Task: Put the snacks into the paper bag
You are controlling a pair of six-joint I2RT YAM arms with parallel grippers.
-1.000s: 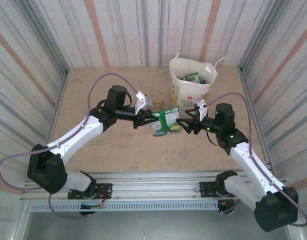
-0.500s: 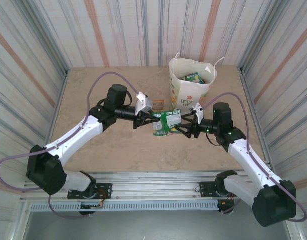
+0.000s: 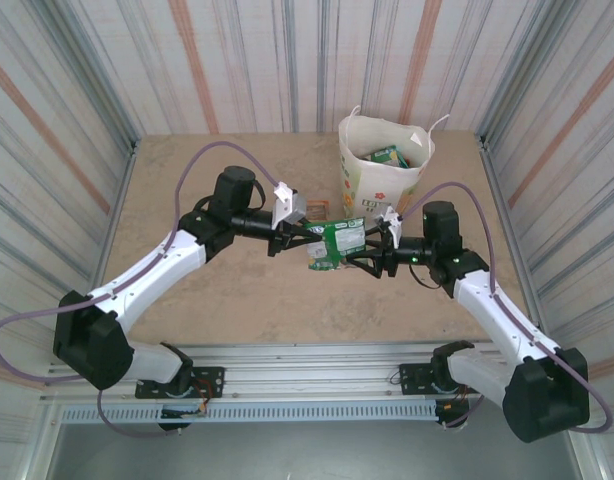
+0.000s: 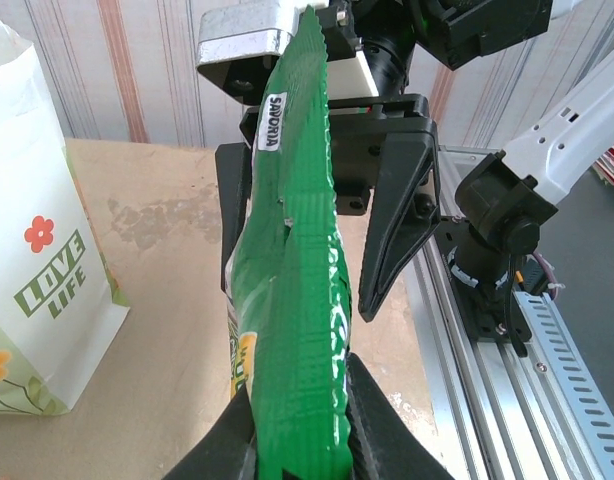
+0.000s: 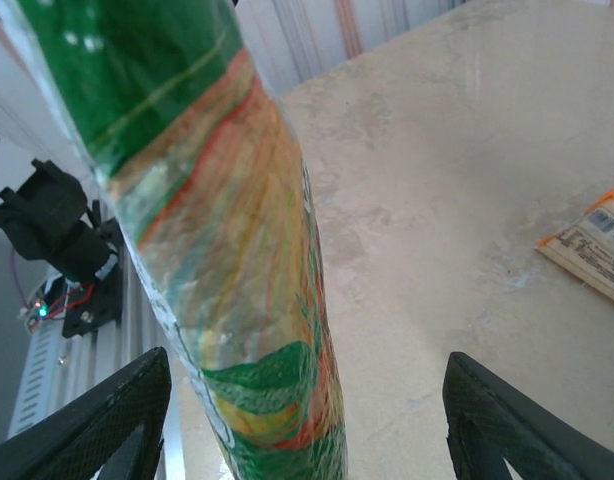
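The left gripper pinches the green packet in mid-air, paper bag at one o'clock from it. The right gripper straddles it, jaws wide, holding nothing. If left releases before right closes, the packet could drop

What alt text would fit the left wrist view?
A green snack packet stands edge-on, pinched at its bottom by the left gripper. The open right gripper straddles it; a white paper bag stands at left.
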